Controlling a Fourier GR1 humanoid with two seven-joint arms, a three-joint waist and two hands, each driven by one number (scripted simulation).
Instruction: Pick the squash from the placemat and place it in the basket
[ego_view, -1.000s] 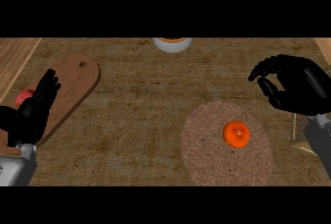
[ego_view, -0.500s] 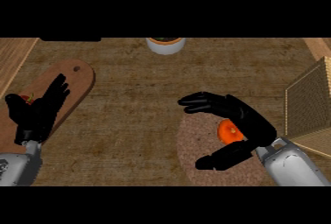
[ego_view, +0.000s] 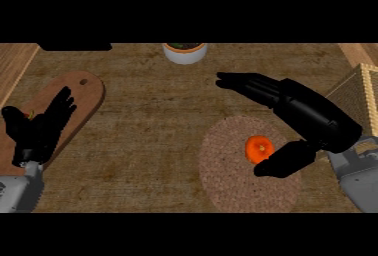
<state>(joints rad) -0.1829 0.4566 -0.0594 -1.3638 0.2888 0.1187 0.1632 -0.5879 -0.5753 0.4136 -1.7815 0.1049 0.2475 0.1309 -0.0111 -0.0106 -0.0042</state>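
**Right hand spread over the squash on the placemat**

The orange squash (ego_view: 258, 148) lies on the round woven placemat (ego_view: 229, 175), which sits toward the counter's near right part; the squash rests in the mat's upper right portion, nothing gripping it. The right hand (ego_view: 310, 117) hangs above the mat's far right side, wide open; its fingers (ego_view: 244, 82) stretch leftward and slightly toward the counter's far edge, while the thumb (ego_view: 284, 160) points down and ends just beside the squash, whether touching it cannot be told. The basket (ego_view: 358, 92) shows at the counter's right edge, partly cut off. The left hand (ego_view: 40, 127) rests open, fingers straight, over the wooden cutting board (ego_view: 85, 92) by the counter's left edge; a white pot (ego_view: 184, 52) stands at the far edge.
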